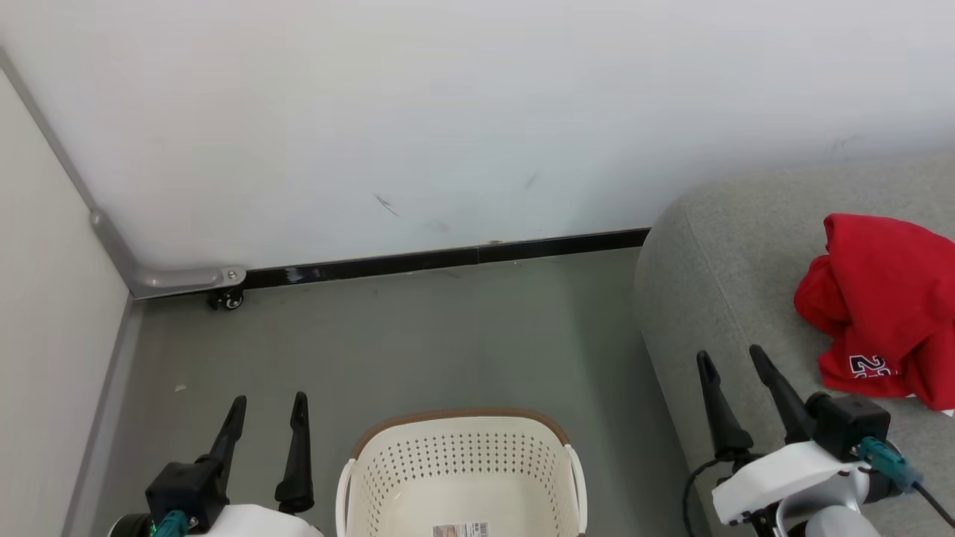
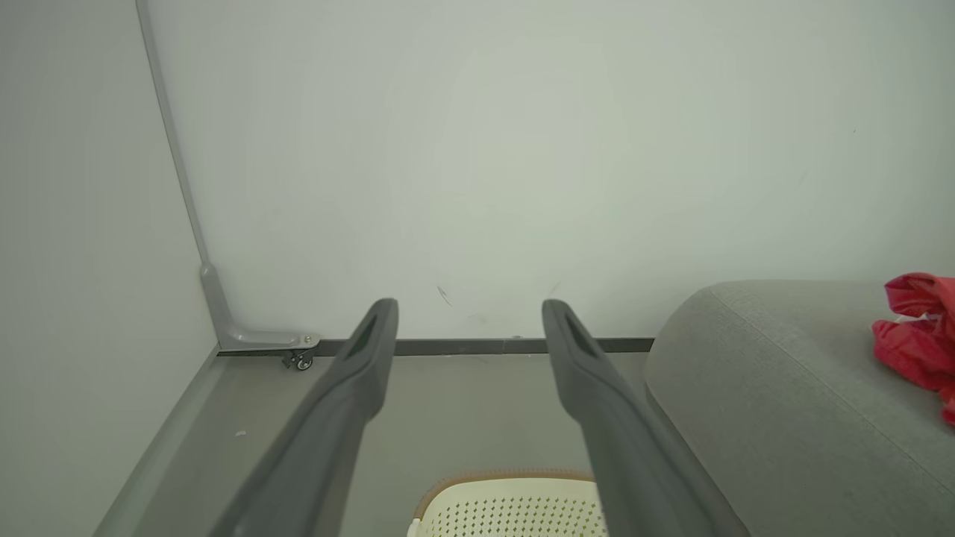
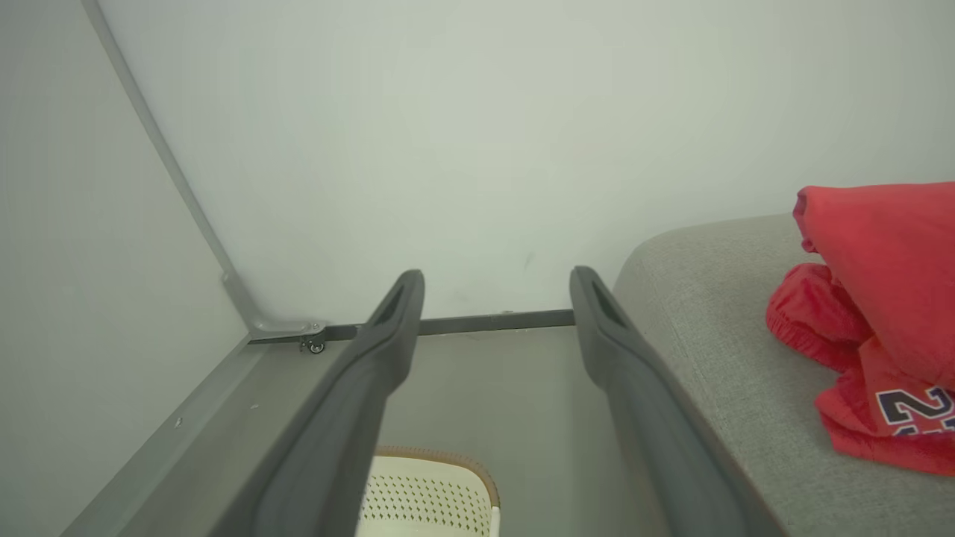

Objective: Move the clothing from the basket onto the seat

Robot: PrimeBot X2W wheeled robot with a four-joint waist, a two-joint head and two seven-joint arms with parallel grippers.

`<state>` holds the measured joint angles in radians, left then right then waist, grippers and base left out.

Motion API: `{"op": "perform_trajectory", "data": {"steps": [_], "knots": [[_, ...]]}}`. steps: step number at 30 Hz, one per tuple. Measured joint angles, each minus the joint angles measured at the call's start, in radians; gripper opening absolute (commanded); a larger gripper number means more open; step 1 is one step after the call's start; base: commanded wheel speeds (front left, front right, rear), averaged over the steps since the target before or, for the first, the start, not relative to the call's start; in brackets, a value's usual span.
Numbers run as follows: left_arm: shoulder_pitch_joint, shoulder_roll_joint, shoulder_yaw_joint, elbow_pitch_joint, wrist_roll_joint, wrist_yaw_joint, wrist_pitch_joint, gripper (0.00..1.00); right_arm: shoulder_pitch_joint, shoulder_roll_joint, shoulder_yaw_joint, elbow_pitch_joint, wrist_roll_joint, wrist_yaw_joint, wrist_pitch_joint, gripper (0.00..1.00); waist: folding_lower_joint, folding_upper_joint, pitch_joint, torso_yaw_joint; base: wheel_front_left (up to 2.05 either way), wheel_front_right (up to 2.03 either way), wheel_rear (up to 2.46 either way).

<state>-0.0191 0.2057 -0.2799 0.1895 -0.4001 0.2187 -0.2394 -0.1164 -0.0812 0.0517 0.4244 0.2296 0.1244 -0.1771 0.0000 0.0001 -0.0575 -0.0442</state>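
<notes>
The clothing (image 1: 884,306) lay in a crumpled red heap at the right edge of the head view, resting on the seat (image 1: 716,298), with dark "23" lettering (image 1: 869,365) showing near its lower end. Its long axis ran roughly top to bottom of the frame. It sat just up and to the right of the right gripper (image 1: 728,353), which made that arm much the nearer. That gripper's two fingers were spread and held nothing, tips over the seat's rounded edge. The basket (image 1: 462,455) stood on the floor at bottom centre, between the two arms. The part of its inside in view was bare apart from a label (image 1: 461,529), and its near end was cut off by the frame. The left gripper (image 1: 270,397), at lower left beside the basket, was likewise spread and empty. Judging by this, the clothing still remained to be moved.
</notes>
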Motion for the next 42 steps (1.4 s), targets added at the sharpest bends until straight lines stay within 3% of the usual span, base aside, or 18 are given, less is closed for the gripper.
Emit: {"op": "perform_trajectory", "data": {"steps": [13, 42], "knots": [[0.000, -0.017, -0.004, 0.030, 0.002, 0.005, 0.001, 1.00, 0.036, 0.019, -0.010, -0.036, -0.046, 0.000, 0.029, 1.00, 0.0000, 0.0000, -0.017, 0.024, 0.00, 0.00, 0.00], [0.000, 0.005, -0.004, 0.051, 0.041, 0.019, 0.001, 1.00, 0.101, 0.030, -0.012, -0.109, -0.063, 0.000, 0.050, 1.00, 0.0000, 0.0000, -0.022, 0.046, 0.00, 0.00, 0.00]]}}
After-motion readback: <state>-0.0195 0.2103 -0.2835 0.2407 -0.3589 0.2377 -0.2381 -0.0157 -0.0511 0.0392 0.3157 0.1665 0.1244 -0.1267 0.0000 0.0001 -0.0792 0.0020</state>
